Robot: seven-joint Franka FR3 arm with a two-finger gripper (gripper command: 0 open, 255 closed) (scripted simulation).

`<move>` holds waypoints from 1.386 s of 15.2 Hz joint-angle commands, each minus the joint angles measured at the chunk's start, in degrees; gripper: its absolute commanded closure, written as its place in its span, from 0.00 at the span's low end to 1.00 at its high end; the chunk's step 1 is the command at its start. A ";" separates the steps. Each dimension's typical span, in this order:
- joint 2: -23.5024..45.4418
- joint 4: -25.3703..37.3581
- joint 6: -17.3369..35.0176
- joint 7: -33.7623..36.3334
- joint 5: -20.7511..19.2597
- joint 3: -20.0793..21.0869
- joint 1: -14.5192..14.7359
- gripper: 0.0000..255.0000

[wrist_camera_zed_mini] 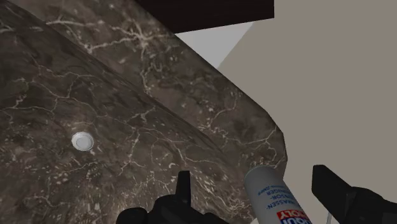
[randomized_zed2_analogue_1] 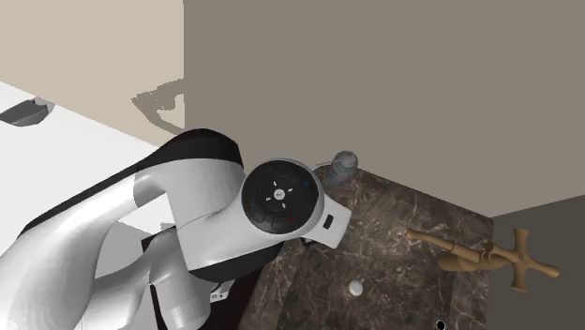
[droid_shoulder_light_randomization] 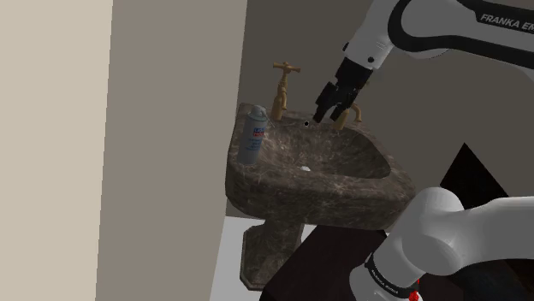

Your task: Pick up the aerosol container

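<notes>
The aerosol can is pale grey with a blue and red label. It stands upright on the rim of the dark marble sink, at the shoulder view's left, against the wall. My gripper hangs open above the sink's back rim, near the brass taps, well to the right of the can and apart from it. In the wrist view the can appears between my spread fingers, which do not touch it. In the second exterior view the can's cap peeks out behind the arm.
Two brass taps stand on the sink's back rim, one just beside my gripper. A white drain plug sits in the basin. A beige wall rises close behind the can. The sink stands on a marble pedestal.
</notes>
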 commanded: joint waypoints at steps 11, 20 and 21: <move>21.38 16.52 3.96 14.57 -1.29 10.67 -0.04 0.00; 25.89 16.08 8.44 17.81 -2.47 12.72 -0.05 0.00; 25.82 14.81 9.65 17.80 -2.43 12.76 -0.03 0.00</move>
